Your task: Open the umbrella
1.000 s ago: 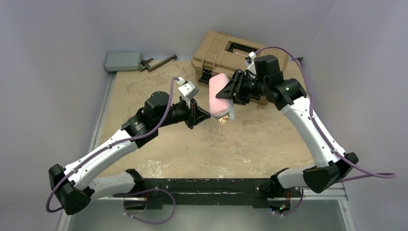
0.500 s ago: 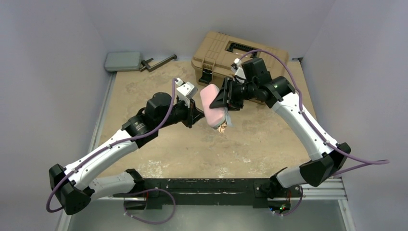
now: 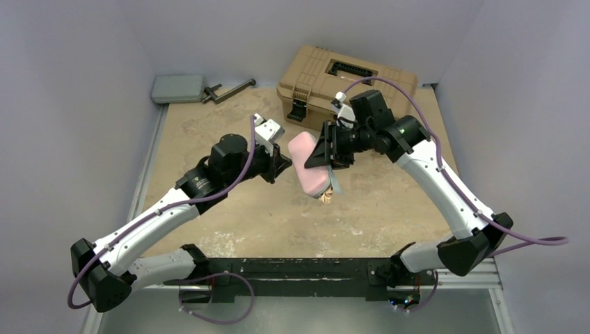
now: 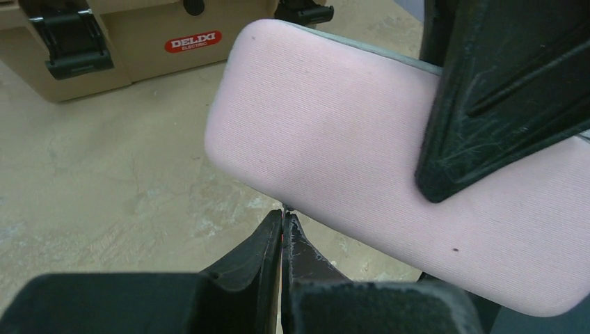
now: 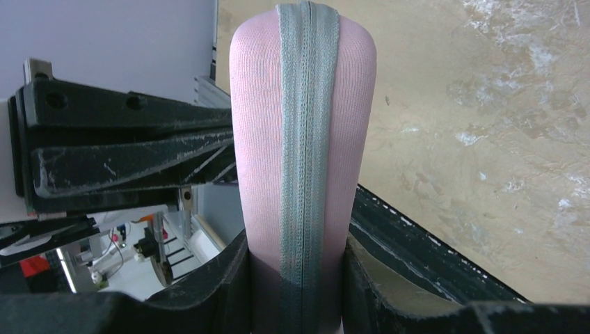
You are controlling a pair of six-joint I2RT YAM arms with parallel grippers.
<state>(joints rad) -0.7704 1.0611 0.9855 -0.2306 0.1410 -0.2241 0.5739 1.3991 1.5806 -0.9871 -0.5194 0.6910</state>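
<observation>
My right hand (image 3: 321,156) grips the pink pouch (image 4: 313,132) above the desk (image 3: 243,209), and my left hand (image 4: 284,226), fully closed, meets the pouch's edge at 9 o'clock.

Red label (image 4: 193,42) on tan toolbox (image 4: 139,66) front: "DELIXI ELECTRIC".

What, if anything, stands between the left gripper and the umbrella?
The pink pouch, clamped in the right gripper, covers the umbrella; only a tan bit shows below. The shut left gripper sits at its edge.
</observation>
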